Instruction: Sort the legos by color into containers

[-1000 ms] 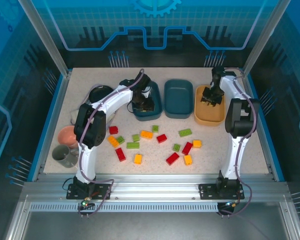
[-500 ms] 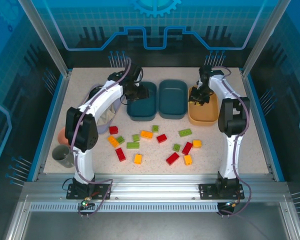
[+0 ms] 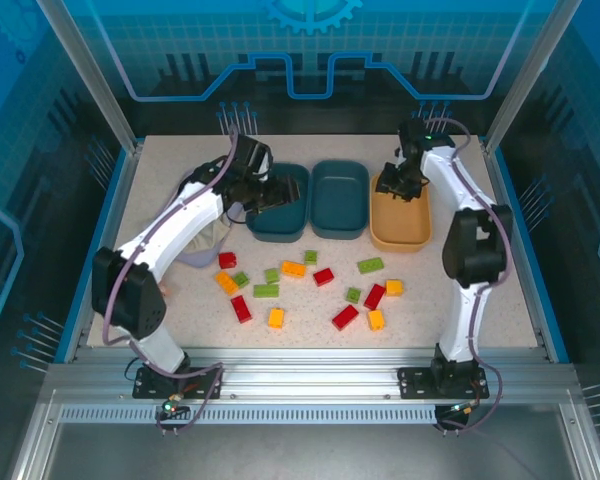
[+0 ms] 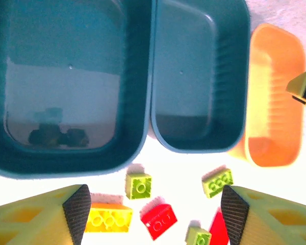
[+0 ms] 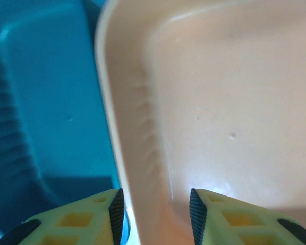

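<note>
Red, green and orange legos (image 3: 293, 268) lie scattered mid-table. At their twelve o'clock stand the left teal tray (image 3: 280, 232), middle teal tray (image 3: 340, 200) and orange tray (image 3: 400, 228) (edges touching). The left gripper (image 3: 263, 195), wide and empty, hovers over the left teal tray. The right gripper (image 3: 395, 185) straddles the orange tray's eleven o'clock rim; whether it pinches, I cannot tell.

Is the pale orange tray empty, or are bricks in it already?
Empty as far as visible: the pale orange tray has a bare floor in both wrist views, with no brick inside.
</note>
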Controlling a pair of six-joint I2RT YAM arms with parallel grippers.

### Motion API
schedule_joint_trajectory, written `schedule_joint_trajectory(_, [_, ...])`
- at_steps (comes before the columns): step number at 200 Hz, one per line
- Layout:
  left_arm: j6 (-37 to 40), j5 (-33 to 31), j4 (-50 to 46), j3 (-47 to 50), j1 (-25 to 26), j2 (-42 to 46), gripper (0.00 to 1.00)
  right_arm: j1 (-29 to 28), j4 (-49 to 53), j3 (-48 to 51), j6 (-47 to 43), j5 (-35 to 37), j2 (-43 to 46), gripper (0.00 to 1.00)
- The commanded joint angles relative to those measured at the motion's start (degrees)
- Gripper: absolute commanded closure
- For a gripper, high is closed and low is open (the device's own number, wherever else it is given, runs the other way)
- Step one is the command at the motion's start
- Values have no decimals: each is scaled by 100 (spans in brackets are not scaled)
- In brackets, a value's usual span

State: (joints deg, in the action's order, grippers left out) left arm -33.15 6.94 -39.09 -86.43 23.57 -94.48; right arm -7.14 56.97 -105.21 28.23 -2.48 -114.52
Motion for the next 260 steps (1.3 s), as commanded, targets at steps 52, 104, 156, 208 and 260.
schedule_joint_trajectory(52, [-420, 835, 862, 1901, 507, 2000, 11, -988, 87, 3247, 1077, 452, 3317, 38])
schedule_joint_trajectory(104, [-876, 1017, 1531, 3417, 1037, 3077, 1, -1723, -945, 5443, 2557, -174, 3914, 25])
schedule_joint_trajectory(156, [-1089, 915, 1496, 3779, 1164, 3431, 1, -1851, -1827, 6151, 3132, -51, 3493, 30])
schedule_joint_trajectory(208, [-1071, 905, 1430, 3844, 1172, 3573, 1, -1846, -2030, 6138, 3402, 74, 3010, 40])
schedule_joint_trajectory(260, [-1128, 884, 1492, 3878, 1173, 3560, 2, -1916, -2165, 6114, 3602, 87, 2696, 61])
